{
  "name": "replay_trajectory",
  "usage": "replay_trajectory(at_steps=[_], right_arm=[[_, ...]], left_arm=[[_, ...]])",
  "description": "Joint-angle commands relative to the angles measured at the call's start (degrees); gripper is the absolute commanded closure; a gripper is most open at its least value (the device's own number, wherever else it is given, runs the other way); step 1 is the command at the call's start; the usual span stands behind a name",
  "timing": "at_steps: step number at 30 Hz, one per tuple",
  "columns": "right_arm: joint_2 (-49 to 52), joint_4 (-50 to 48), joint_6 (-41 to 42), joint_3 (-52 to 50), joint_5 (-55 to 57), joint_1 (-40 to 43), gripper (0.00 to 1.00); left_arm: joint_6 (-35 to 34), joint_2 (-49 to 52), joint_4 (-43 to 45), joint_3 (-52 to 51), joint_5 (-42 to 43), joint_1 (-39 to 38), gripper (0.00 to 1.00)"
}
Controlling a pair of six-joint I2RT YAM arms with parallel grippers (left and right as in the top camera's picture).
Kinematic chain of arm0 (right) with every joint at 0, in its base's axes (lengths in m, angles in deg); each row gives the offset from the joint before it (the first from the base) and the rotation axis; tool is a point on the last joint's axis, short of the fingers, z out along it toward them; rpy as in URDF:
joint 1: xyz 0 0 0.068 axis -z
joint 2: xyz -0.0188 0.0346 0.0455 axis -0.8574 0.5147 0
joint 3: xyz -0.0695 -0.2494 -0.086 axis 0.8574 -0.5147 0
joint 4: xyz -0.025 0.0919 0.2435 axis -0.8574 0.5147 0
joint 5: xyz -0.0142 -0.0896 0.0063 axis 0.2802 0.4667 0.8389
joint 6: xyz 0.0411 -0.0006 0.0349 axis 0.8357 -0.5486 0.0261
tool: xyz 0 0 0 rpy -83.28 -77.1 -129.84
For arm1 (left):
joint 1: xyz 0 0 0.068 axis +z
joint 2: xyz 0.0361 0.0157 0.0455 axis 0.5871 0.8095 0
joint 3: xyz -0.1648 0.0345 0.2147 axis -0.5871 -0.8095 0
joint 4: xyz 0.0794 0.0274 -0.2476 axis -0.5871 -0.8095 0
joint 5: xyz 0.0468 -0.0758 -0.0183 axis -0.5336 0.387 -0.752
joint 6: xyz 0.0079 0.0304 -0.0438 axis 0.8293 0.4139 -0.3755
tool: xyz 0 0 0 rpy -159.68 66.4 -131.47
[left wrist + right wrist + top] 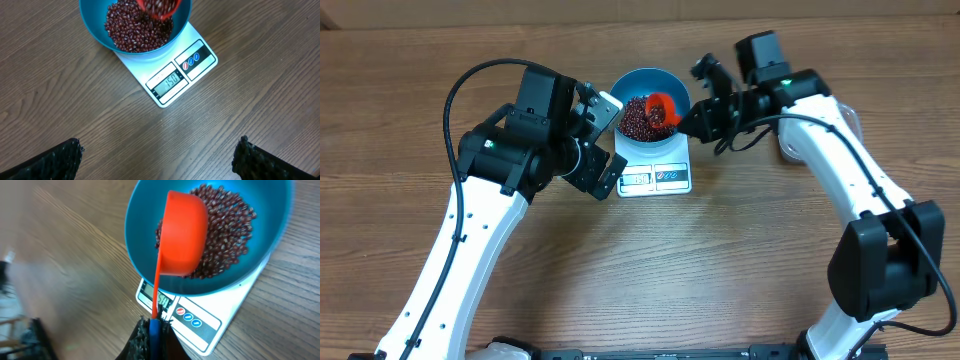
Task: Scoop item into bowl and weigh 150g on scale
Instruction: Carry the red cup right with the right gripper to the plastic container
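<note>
Beyond left fingers (55, 162): bowl (92, 22) and scoop (162, 15) cut off by frame edge. Above right fingers (141, 341): scoop handle (156, 287) partly covers scale display (148, 296).

**Figure. Camera placement about the scale (655, 178).**
The overhead camera looked straight down from farthest off, taking in the table (720, 270) around the scale. The left wrist camera looked down from nearer, with the scale in the frame's upper half. The right wrist camera stood nearest, looking steeply down along the orange scoop (182, 235) over the scale. All three views shared the scale and the bowl (640, 74) on it.
</note>
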Motion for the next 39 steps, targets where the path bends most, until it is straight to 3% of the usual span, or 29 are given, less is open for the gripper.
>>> replay_trajectory(at_steps=[1, 7, 14, 27, 39], right_arm=[[-2.4, -0.3, 0.2, 1.7, -10.6, 4.1, 0.97], [-3.1, -0.2, -0.1, 1.7, -21.7, 9.8, 0.96], [-8.7, 3.6, -2.0, 1.7, -22.7, 17.2, 0.96], [-14.2, 18.1, -1.6, 0.8, 2.5, 35.5, 0.96], [-13.9, 20.0, 9.3, -0.7, 39.0, 28.9, 0.96]], left_arm=[[1.5, -0.4, 0.0, 0.9, 0.9, -0.4, 0.0], [1.5, -0.4, 0.0, 0.9, 0.9, -0.4, 0.0], [1.5, -0.4, 0.0, 0.9, 0.9, -0.4, 0.0], [1.5, -0.4, 0.0, 0.9, 0.9, -0.4, 0.0], [1.5, -0.4, 0.0, 0.9, 0.9, -0.4, 0.0]])
